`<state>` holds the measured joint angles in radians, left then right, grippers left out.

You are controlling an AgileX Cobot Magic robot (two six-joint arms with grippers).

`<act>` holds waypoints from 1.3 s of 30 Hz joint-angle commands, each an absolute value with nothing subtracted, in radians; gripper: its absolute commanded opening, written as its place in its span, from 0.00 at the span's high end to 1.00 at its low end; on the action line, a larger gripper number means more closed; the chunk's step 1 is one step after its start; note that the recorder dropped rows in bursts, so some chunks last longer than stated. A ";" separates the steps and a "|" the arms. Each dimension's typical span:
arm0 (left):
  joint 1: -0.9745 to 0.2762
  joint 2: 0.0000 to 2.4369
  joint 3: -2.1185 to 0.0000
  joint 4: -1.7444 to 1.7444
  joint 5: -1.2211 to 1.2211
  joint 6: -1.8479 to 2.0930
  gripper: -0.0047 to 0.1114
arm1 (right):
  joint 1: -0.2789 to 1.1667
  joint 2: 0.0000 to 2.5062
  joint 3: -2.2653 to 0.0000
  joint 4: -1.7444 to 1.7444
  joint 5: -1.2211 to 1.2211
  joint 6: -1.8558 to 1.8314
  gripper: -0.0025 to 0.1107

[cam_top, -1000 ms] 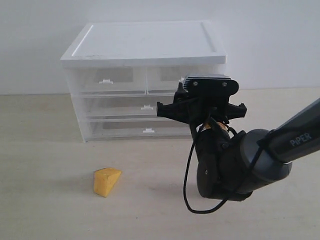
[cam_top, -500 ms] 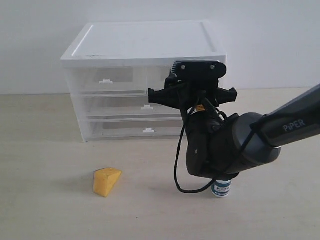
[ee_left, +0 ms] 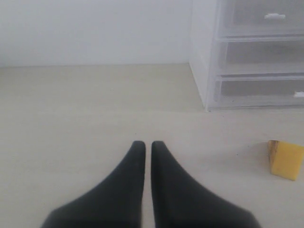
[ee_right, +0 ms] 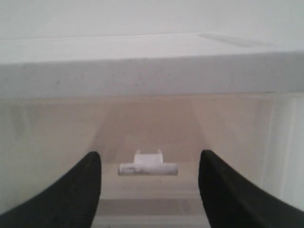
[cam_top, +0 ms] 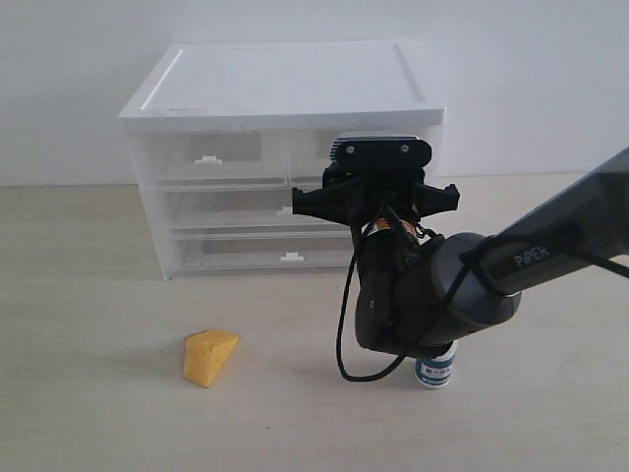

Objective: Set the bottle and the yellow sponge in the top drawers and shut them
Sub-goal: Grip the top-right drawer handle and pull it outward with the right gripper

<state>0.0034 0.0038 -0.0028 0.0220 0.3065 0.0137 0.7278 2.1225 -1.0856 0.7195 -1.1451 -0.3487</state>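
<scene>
Task status: 0 of 2 items stowed. The yellow sponge (cam_top: 209,356) and the bottle (cam_top: 434,371) sit on the table (cam_top: 88,324) before the cabinet (cam_top: 285,88). Both top drawers (cam_top: 211,157) are closed. Right gripper (ee_right: 149,157): wide, empty, aligned with a drawer handle (ee_right: 148,168). Left gripper (ee_left: 147,144): closed, empty.

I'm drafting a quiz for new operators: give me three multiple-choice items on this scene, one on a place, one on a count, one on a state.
1. Where is the yellow sponge? A on the table, in front of the cabinet; B on the cabinet's top; C inside the cabinet.
2. How many full-width drawers has the cabinet? A one; B two; C four.
3. The right hand is: A shut on the sponge; B shut, empty; C open, at the handle of a top drawer.
Key: A, it lies on bare table; B, two wide fronts sit under the small ones; C, its fingers flank the handle, apart.
</scene>
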 commanded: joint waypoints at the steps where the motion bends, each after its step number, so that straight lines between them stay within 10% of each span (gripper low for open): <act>1: 0.007 0.000 0.000 0.018 0.307 0.016 0.92 | 0.718 2.128 -1.110 0.688 -1.149 -0.363 0.49; 8: 0.007 0.000 0.000 0.018 0.307 0.016 0.92 | 0.718 2.128 -1.110 0.727 -1.117 -0.363 0.98; 39: 0.007 0.000 0.000 0.018 0.307 0.016 0.92 | 0.868 1.923 -0.837 0.838 -1.161 -0.406 0.98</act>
<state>0.0034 0.0038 -0.0028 0.0220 0.3065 0.0137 0.8436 1.9627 -0.8696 0.8258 -1.1468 -0.3870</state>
